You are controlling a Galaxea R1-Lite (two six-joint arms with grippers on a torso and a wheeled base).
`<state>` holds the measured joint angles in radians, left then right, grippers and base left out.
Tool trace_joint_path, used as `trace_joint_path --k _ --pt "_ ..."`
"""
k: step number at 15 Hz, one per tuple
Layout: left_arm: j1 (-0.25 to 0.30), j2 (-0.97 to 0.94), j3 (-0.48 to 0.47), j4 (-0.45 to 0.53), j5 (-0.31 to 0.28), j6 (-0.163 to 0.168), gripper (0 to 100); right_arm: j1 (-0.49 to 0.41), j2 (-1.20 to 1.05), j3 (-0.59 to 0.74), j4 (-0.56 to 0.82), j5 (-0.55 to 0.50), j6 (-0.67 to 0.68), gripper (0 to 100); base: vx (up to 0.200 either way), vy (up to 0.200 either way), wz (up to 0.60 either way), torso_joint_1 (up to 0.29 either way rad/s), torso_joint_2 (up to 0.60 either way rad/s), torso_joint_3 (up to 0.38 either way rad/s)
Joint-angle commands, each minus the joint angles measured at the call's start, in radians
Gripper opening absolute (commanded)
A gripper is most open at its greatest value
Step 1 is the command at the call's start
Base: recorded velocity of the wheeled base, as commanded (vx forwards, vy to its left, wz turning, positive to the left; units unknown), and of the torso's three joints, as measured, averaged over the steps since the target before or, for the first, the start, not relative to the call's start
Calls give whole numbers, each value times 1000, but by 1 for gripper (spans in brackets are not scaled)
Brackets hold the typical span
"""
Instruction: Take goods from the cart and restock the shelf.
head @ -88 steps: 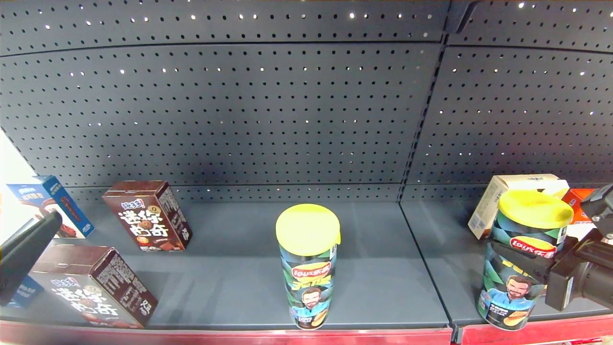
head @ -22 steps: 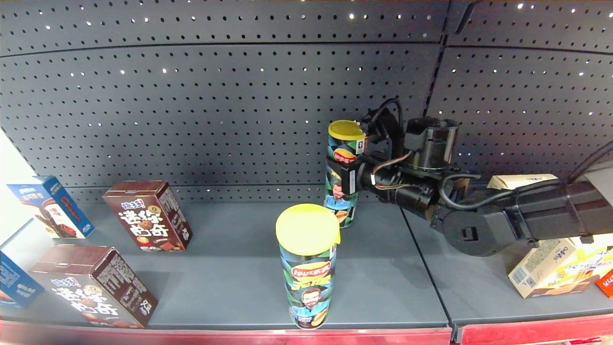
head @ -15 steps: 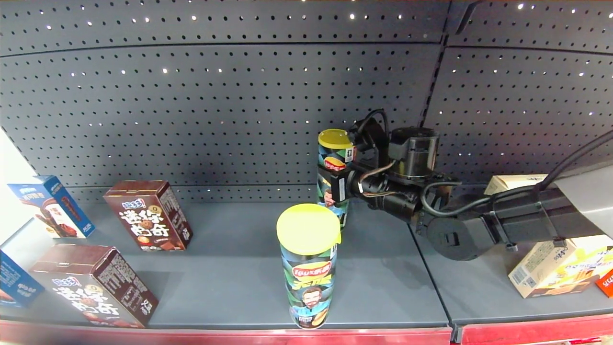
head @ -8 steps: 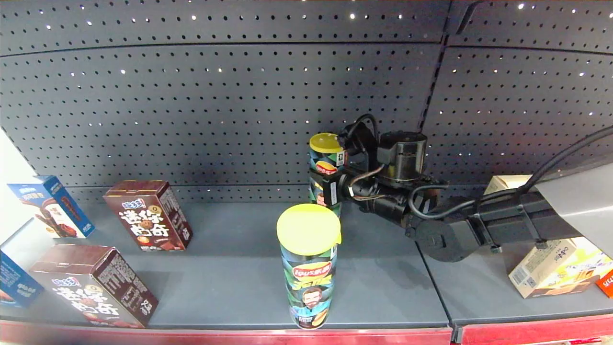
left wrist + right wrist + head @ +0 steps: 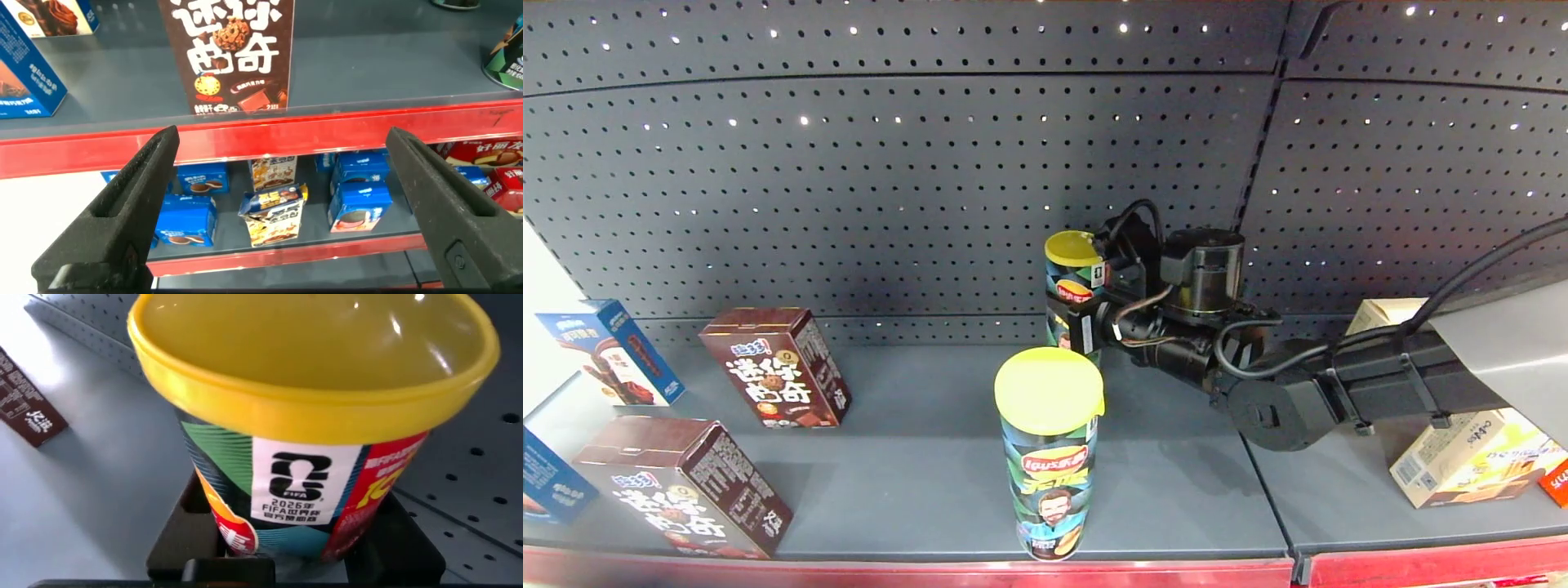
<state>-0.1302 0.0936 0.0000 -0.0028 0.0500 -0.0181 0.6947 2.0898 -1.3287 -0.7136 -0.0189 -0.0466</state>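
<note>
Pinched at mid-height by the right gripper [image 5: 1085,325]: a tall cylindrical chip can with a yellow plastic lid [image 5: 1075,278], upright, far back on the dark grey metal shelf [image 5: 915,457], close before the perforated grey back panel [image 5: 890,204]. Base of that can hidden behind a second, matching yellow-lidded chip can [image 5: 1049,453] standing at the near edge; impossible to tell whether resting on the shelf or just above it. In the right wrist view, lid and upper label of the held can [image 5: 310,449], black fingers [image 5: 176,543] pressed to both sides, tips cut off.

Left gripper [image 5: 278,212] spread wide, level with the red shelf edge [image 5: 327,122], before blue packets [image 5: 188,224] on a lower shelf.

To the left, two brown cardboard boxes: one far [image 5: 776,367], one near [image 5: 686,486]. Further left, an upright blue box [image 5: 609,351] and another blue box [image 5: 547,482] cut by the picture edge. To the right, beige cartons [image 5: 1462,449] partly hidden behind the right arm, and an orange packet [image 5: 1553,482] mostly cut off.
</note>
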Motion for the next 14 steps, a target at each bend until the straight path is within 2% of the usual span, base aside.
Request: trace_joint_path --k 1,3,14 --pt "0 1 0 0 1 0 100 2 -5 6 2 -1 -1 100 0 0 0 0 0 0" --pt "0 1 0 0 1 0 100 2 -14 28 2 -1 -4 100 0 0 0 0 0 0" --pt "0 1 0 0 1 0 100 3 -252 405 -18 -12 -70 100 0 0 0 0 0 0"
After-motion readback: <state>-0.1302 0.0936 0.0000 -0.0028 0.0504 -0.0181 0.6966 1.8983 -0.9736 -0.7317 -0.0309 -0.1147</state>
